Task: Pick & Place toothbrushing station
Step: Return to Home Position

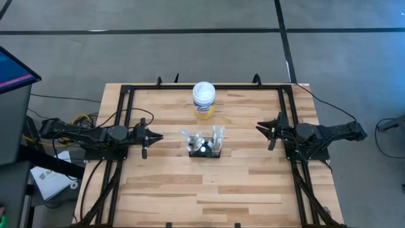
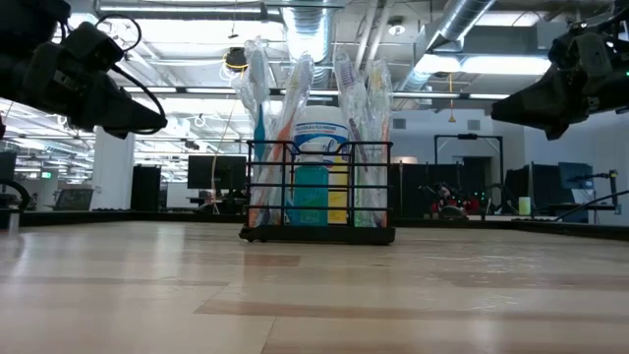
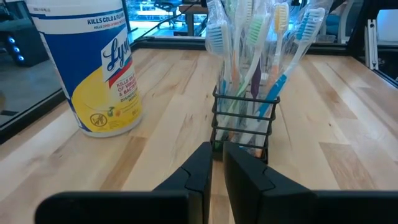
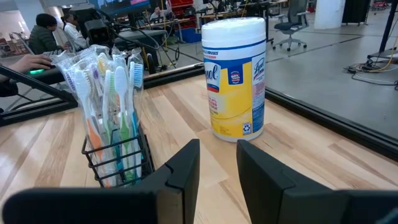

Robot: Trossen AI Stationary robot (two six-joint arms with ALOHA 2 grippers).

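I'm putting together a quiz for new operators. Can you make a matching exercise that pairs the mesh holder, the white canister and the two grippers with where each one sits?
Things:
1. black mesh holder
2. white canister
3. left gripper
4. right gripper

Places:
A. by the right side of the table, holding nothing
B. mid-table, packed with toothbrushes
C. by the table's left side, holding nothing
D. upright near the table's top edge in the high view

Pairs: 1-B, 2-D, 3-C, 4-A
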